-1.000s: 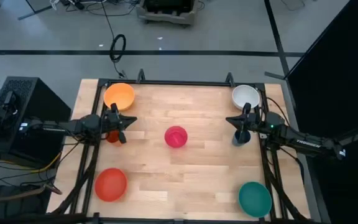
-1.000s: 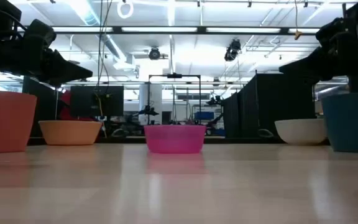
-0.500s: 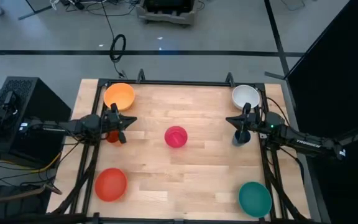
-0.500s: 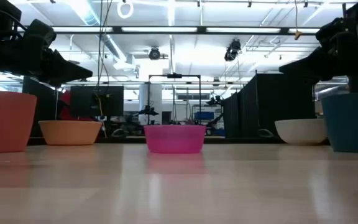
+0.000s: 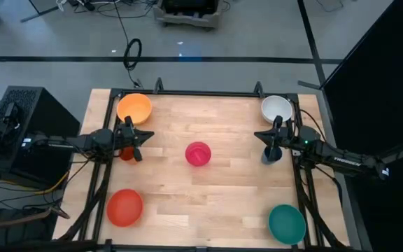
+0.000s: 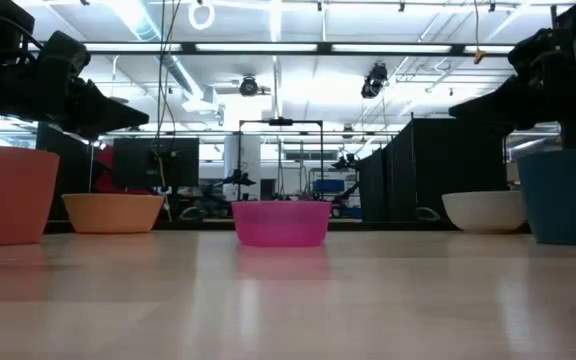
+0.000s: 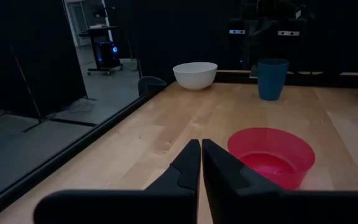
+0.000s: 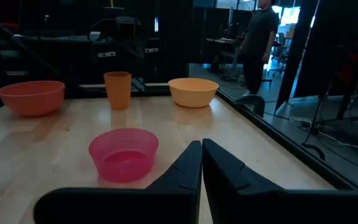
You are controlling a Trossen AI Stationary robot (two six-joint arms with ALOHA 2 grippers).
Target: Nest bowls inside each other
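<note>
I see a pale wooden table (image 5: 229,182) of butt-jointed planks, its grain plain and its finish a soft satin that mirrors the ceiling lights in the low view. At its centre sits the small round pink bowl (image 5: 198,153) of smooth, slightly translucent plastic. The round orange-yellow plastic bowl (image 5: 134,108) at eleven o'clock and the round white plastic bowl (image 5: 276,108) at one o'clock look smooth with a faint sheen. The round red plastic bowl (image 5: 124,207) at seven and the round teal plastic bowl (image 5: 287,222) at five look matt. The black frame rails (image 5: 208,92) edging the table look like matt metal.
</note>
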